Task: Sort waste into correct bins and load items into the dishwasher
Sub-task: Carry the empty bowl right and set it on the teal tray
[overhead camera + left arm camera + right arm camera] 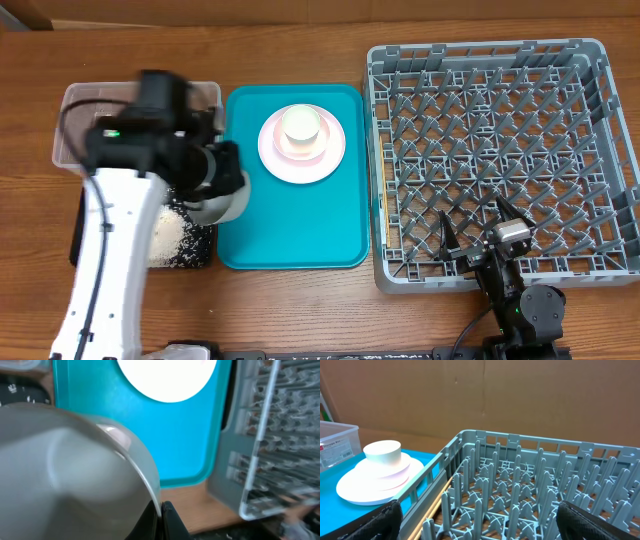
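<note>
Clenches left gripper [161, 519] on rim of pale grey-green bowl [75, 475], fingertips cut off at 6 o'clock. Holds bowl over seam between black tray [190, 250], rice [170, 235] half hidden, and teal tray [290, 240]. Hides most of clear tub [70, 120] under arm. Spreads right gripper [480, 228] wide, empty, at dish rack's [600, 150] 6 o'clock edge. Shows pink plate [335, 155] and cup [302, 125] toward teal tray's 12 o'clock.

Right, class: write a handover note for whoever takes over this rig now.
Left gripper shut on the rim of the grey-green bowl, above the black tray beside the teal tray. Right gripper open at the front edge of the dish rack.
Rice lies in the black tray; clear tub behind it. Pink plate with the white cup stacked on it sits on the teal tray.
Done: rice binned. Left: bowl, plate and cup into the dish rack; only chopsticks racked yet.
</note>
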